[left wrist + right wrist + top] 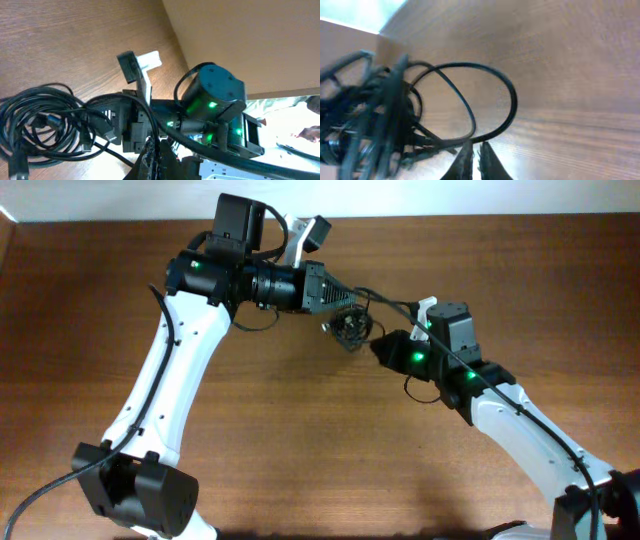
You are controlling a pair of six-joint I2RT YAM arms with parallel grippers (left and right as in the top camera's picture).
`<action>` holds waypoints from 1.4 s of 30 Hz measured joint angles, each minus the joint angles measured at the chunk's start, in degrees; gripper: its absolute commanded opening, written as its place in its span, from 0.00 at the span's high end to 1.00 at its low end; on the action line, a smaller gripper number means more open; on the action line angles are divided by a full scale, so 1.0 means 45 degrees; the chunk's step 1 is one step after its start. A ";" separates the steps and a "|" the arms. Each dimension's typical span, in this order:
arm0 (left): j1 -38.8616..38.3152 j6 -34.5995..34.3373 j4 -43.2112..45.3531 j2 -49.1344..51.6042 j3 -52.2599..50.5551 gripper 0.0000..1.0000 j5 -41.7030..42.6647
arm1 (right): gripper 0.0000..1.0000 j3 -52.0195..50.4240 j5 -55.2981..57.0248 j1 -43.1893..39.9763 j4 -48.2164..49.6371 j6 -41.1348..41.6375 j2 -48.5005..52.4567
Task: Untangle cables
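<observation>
Wooden table (pixel 300 430), with both arms crowding in just right of centre in the overhead view, so they hide part of the mess. The cables (pixel 350 328) sit between them as a small black knot of loops. Left gripper (pixel 345 304) is clamped tight at the knot's upper left; can't tell if it's got a strand. Right gripper (pixel 476 159) is pinched nearly together with a loop right at its tips, grip unclear.

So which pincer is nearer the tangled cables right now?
Right, narrowly. The right pincer has a loop of the tangled cables at its fingertips. The left pincer sits at the tangle's far edge in the overhead view.
</observation>
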 measured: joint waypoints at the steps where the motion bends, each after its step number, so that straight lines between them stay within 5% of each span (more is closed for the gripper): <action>1: 0.0000 0.0000 -0.0005 0.0000 0.0000 1.00 -0.0102 | 0.44 0.0010 -0.0223 0.0000 0.0398 -0.0053 0.0000; 5: 0.0063 -0.0306 -0.0461 0.0000 0.0000 1.00 -0.2336 | 0.38 0.0005 -0.1676 0.0000 0.1588 0.0209 0.0000; 9: 0.0092 -0.0471 -0.0316 0.0000 0.0000 1.00 -0.1904 | 0.40 0.0005 -0.1923 0.0000 0.1870 0.0515 -0.0005; 13: 0.0092 -0.0520 -0.0204 0.0000 0.0000 1.00 -0.1064 | 0.66 0.0005 -0.1923 0.0000 0.1904 0.0563 0.0136; 16: 0.0092 -0.0520 -0.0160 0.0000 0.0000 1.00 -0.0656 | 0.96 0.0005 -0.1758 0.0005 0.1880 0.0539 0.0593; 20: 0.0112 -0.0520 -0.0151 0.0000 0.0000 1.00 -0.0539 | 0.96 0.0010 -0.1239 0.0005 0.1496 0.0583 0.0743; 22: 0.0262 -0.0529 -0.0471 0.0000 0.0015 1.00 -0.2021 | 0.96 0.0053 -0.0656 -0.0029 0.0719 0.0525 0.0738; 26: 0.0680 -0.1647 -0.2215 0.0000 0.0019 1.00 -1.0559 | 0.96 0.0058 -0.0015 -0.0665 -0.0408 -0.0029 0.0563; 29: 0.0665 -0.2064 -0.2234 0.0000 0.0024 1.00 -1.3984 | 0.96 0.0175 0.0826 -0.0748 -0.1637 -0.0782 -0.0068; 32: 0.0661 -0.2356 -0.2297 0.0000 0.0019 1.00 -1.5824 | 0.96 0.0340 0.1307 -0.0748 -0.2220 -0.1292 -0.0879; 37: 0.0665 -0.2443 -0.2210 0.0000 0.0024 1.00 -1.6126 | 0.96 0.0432 0.1637 -0.0753 -0.2152 -0.1608 -0.3167; 40: 0.0665 -0.2535 -0.2152 0.0000 -0.0029 0.87 -1.6791 | 0.96 0.0442 0.1345 -0.0763 -0.0724 -0.1642 -0.3997; 42: 0.0665 -0.2574 -0.2191 0.0024 -0.0223 0.88 -1.7277 | 0.96 0.0486 0.1015 -0.0763 0.0248 -0.1695 -0.4512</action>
